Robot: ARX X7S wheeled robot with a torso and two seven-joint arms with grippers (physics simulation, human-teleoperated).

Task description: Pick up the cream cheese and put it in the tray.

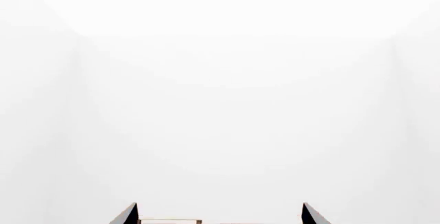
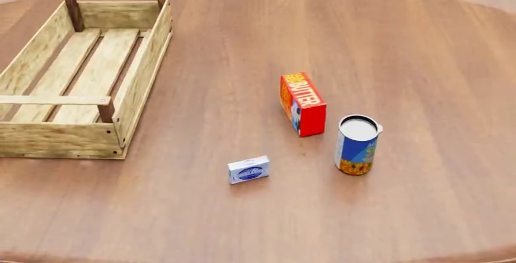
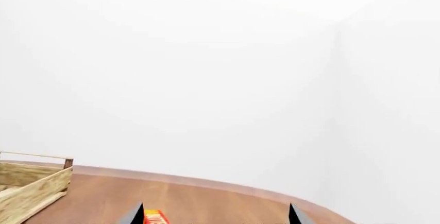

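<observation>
- Cream cheese [image 2: 248, 170] flat on the counter [image 2: 241, 45], near centre, apart from everything.
- Tray [image 2: 48, 135] far left.
- Butter box [image 2: 303, 104], can [image 2: 356, 144] to the right.
- Left tool [image 1: 220, 214], right tool [image 3: 216, 214]: tips spread wide, holding nothing.

I'm seeing the cream cheese [image 2: 248, 170] lying on its own on the table [image 2: 419, 51], with bare wood all round it, so I'm finding room to come down from above or either side. The butter box [image 2: 303, 104] and the can [image 2: 356, 144] are standing to its right and farther back, apart from it. Between it and the tray [image 2: 142, 75] nothing is standing in the way. The tray's high end rail [image 2: 53, 100] is crossing its near end; its slatted floor is lying bare.
</observation>
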